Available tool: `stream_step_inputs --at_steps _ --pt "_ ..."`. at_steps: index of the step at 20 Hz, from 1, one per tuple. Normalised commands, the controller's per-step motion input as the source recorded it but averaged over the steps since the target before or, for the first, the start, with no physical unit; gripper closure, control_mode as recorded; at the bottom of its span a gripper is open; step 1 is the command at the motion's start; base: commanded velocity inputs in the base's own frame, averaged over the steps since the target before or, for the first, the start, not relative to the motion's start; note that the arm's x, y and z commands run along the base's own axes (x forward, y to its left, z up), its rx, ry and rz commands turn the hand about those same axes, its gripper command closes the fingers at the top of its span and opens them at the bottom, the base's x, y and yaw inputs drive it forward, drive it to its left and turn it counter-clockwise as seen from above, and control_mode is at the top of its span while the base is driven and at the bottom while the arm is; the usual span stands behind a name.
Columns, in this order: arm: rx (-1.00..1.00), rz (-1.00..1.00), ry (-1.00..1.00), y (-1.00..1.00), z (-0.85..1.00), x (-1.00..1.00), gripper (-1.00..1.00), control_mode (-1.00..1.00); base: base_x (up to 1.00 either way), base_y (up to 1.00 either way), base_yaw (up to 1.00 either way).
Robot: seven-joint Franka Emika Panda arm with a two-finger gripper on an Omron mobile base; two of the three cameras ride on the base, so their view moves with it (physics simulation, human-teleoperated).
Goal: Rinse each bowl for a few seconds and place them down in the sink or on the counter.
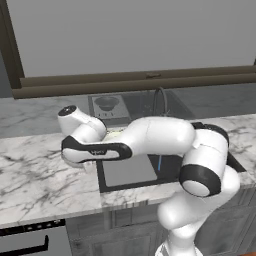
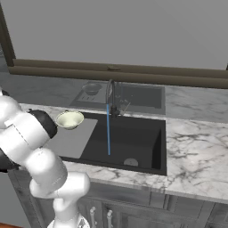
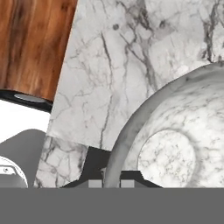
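My gripper (image 3: pixel 113 181) is shut on the near rim of the speckled grey-white bowl (image 3: pixel 175 144). The bowl is upright with its inside facing the camera, over the marble counter (image 3: pixel 109 65). I cannot tell whether it rests on the counter or hangs above it. In the left base view my hand (image 1: pixel 86 150) is low over the counter (image 1: pixel 40 170), just left of the sink. The cream bowl (image 2: pixel 70 119) with a greenish inside sits at the left end of the black sink (image 2: pixel 158 147), by the flat grey panel (image 2: pixel 71 139).
A thin blue stream of water (image 2: pixel 108 129) falls from the dark arched tap (image 2: pixel 110 91) into the basin. Behind the tap, the shiny wall reflects the sink's grey panel (image 1: pixel 107 112) and the cream bowl. A dark brown ledge (image 2: pixel 133 75) runs along the wall.
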Motion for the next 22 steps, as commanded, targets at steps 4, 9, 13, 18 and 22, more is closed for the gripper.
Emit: stream_step_inputs --at_steps 4,9,13,18,22 --pt "0.0 -0.19 0.0 -0.57 0.1 -0.26 1.0 -1.0 0.0 0.0 0.0" --pt "0.01 -0.18 0.0 -0.55 0.04 -0.17 1.0 -1.0 0.0 0.0 0.0" --pt "0.02 -0.17 0.01 -0.54 0.0 -0.13 1.0 -1.0 0.0 0.0 0.0" --pt "0.01 -0.17 0.02 -0.49 0.01 -0.06 1.0 -1.0 0.0 0.0 0.0" --pt "0.0 -0.16 0.0 -0.38 0.07 0.0 1.0 -1.0 0.0 0.0 0.0"
